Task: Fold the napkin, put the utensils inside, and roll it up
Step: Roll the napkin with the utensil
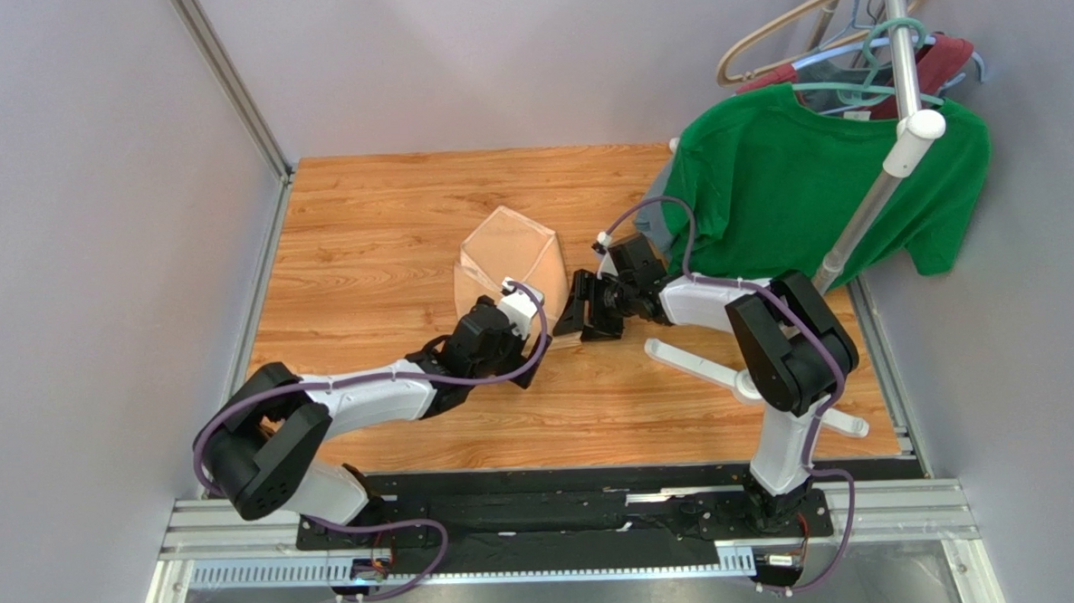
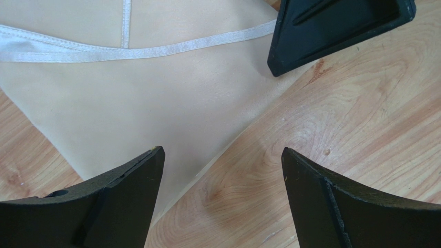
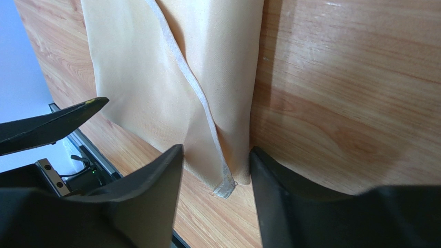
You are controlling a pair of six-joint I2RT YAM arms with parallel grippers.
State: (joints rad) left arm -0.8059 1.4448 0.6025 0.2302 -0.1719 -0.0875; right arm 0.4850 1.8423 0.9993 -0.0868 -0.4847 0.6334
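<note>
Wood-grain tabletop (image 1: 363, 241) is filling most of the space in front of me, walled in by grey panels. At its far right corner a green T-shirt (image 1: 770, 196) is hanging from a white clothes rack (image 1: 903, 41), with a few bare hangers (image 1: 790, 32) crowding the rail above it. The rack's white legs (image 1: 702, 362) are lying across the wood near the right arm (image 1: 775, 332).

Around the middle of the table the peach-tan napkin (image 1: 506, 249) is lying flat. One layer is sitting over another, and its white hem (image 2: 155, 50) is running across the top layer.

Both arms are reaching in toward its near edge, the left arm (image 1: 356, 398) from the left and the right arm from the right, so the two tools are sitting just beside each other.

The left gripper (image 2: 221, 155) is hanging with its fingers wide apart. One finger is over the napkin's tapering corner and the other is over bare wood, and nothing is being held between them.

The right gripper (image 3: 216, 151) is also standing apart, though more narrowly. Its fingers are straddling the napkin's hemmed corner tip and closing on it. I cannot tell whether either pair of fingertips is touching the cloth.
</note>
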